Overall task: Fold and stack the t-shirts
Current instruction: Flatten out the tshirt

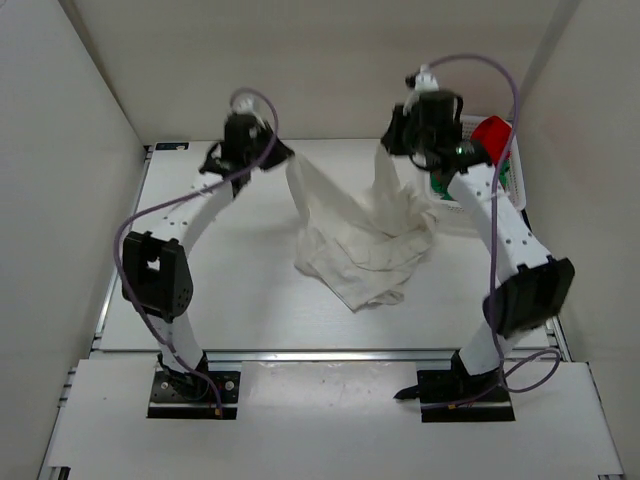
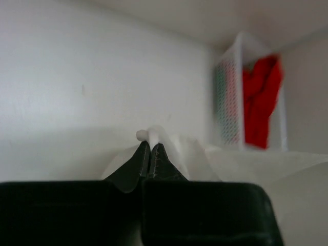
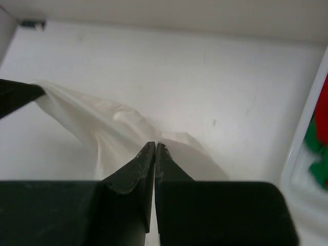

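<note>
The white t-shirt [image 1: 355, 245] hangs between both raised grippers, its lower part crumpled on the table. My left gripper [image 1: 287, 153] is shut on one upper edge of it; white cloth [image 2: 169, 146] pokes out past the closed fingertips [image 2: 150, 147]. My right gripper [image 1: 393, 148] is shut on another upper edge, and the cloth [image 3: 102, 128] stretches left from its tips [image 3: 155, 147]. The red t-shirt [image 1: 491, 133] [image 2: 260, 100] lies bunched in the mesh basket [image 2: 229, 97]. A bit of the green t-shirt [image 1: 441, 186] [image 3: 319, 164] shows in the basket too.
The white mesh basket [image 1: 512, 178] stands at the table's back right, right next to my right arm. White walls close in the table on the left, back and right. The left gripper's dark finger [image 3: 15, 95] shows at the left edge of the right wrist view.
</note>
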You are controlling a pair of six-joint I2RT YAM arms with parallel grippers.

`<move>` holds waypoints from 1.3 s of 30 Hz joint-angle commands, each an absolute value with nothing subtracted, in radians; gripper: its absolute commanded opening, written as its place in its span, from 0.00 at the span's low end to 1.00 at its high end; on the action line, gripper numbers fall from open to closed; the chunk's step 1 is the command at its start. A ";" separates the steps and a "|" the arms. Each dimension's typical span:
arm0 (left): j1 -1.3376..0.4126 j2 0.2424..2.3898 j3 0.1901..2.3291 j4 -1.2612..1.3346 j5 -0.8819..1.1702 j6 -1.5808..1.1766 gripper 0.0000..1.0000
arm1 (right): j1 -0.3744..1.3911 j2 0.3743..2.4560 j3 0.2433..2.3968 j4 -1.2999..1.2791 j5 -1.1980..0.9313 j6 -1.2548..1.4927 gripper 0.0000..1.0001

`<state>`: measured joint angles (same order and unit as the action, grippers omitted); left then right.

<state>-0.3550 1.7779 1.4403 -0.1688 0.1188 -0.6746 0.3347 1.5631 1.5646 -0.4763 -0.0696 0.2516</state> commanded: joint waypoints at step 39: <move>0.450 1.089 0.480 -0.292 0.099 -0.646 0.51 | 0.317 0.574 0.331 -0.295 -0.264 0.555 0.00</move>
